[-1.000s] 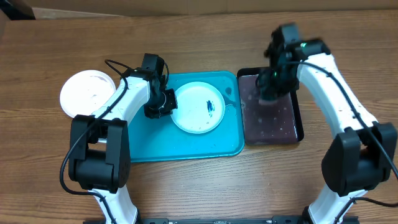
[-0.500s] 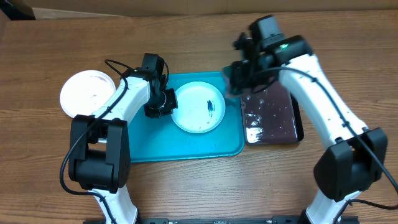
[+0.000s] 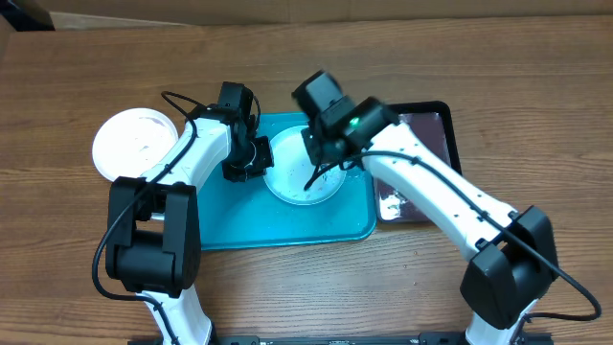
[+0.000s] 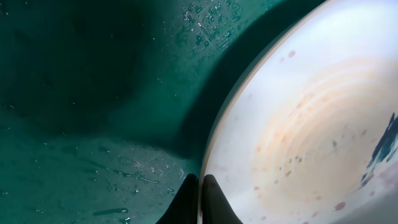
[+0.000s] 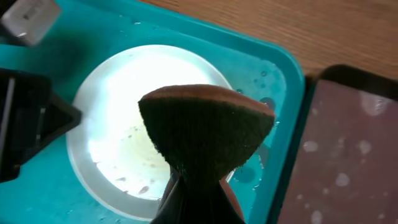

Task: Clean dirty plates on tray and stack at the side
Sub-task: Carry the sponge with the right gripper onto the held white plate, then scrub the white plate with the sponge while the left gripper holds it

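Note:
On the turquoise tray (image 3: 278, 225) lies a pale plate (image 3: 290, 180) with a dark blue smear (image 4: 379, 149) and brownish specks. My left gripper (image 3: 247, 159) is shut on the plate's left rim, one finger on each side of the edge (image 4: 199, 194). My right gripper (image 3: 324, 153) hovers over the plate's right half, shut on a dark green sponge (image 5: 205, 127) that bulges out in front of the jaws (image 5: 196, 190). A second plate, white (image 3: 134, 144), rests on the table left of the tray.
A black tray (image 3: 431, 134) with wet, soapy spots (image 5: 348, 155) sits right against the turquoise tray's right edge. Water droplets cover the turquoise tray floor (image 4: 93, 93). Bare wooden table surrounds both trays.
My right arm has swung left from the black tray to above the plate, carrying the sponge. The left arm and the plate have stayed still.

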Robot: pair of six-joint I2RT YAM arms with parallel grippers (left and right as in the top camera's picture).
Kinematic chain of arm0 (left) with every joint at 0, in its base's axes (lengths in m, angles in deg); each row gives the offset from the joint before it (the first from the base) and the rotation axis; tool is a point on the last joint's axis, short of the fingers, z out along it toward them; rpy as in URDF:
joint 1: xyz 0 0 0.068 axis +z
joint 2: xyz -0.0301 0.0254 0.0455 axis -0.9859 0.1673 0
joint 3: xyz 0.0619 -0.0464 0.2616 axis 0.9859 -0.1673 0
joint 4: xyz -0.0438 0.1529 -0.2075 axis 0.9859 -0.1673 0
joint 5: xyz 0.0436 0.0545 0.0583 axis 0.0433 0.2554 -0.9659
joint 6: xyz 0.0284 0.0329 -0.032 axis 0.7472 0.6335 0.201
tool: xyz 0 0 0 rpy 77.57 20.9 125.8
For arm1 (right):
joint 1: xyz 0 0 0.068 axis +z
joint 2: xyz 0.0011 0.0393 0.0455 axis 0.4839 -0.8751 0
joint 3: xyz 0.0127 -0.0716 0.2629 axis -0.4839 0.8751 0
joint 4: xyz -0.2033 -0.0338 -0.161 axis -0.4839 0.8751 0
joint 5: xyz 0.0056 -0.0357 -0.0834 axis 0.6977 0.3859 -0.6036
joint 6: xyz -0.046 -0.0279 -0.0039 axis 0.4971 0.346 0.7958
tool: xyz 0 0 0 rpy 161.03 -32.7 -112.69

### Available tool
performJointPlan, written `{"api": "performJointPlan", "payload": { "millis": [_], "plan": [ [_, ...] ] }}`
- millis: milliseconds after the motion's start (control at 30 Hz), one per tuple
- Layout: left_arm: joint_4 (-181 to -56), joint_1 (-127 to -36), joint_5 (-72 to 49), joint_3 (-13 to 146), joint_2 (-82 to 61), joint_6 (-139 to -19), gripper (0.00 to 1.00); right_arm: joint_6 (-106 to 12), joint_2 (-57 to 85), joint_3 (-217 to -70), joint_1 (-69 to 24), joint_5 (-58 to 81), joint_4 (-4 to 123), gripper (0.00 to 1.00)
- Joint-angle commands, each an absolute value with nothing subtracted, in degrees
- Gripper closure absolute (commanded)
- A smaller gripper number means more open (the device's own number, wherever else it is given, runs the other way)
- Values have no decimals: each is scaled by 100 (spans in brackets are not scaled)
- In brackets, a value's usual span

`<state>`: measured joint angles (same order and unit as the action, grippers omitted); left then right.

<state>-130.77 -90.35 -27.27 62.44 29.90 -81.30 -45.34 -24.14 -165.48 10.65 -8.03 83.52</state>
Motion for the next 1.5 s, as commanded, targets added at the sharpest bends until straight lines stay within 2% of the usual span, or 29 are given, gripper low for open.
{"api": "performJointPlan", "payload": {
  "millis": [0,733,1033,1467],
  "plan": [
    [-13055,-9015,-2657,6191,3019,-8043,96,-4687,-2584,-16516,1089,-1483,8212,96],
    [-13057,-9015,-2657,6191,3019,-8045,96,-4944,-3817,-16503,1083,-1487,7864,96],
    [-13057,-9015,-2657,6191,3019,-8045,96,-5181,-3869,-16398,1078,-1826,7838,96],
    [-13062,-9015,-2657,6194,3019,-8043,96,-5563,-3876,-15871,991,-1579,7366,96]
  ]
}}
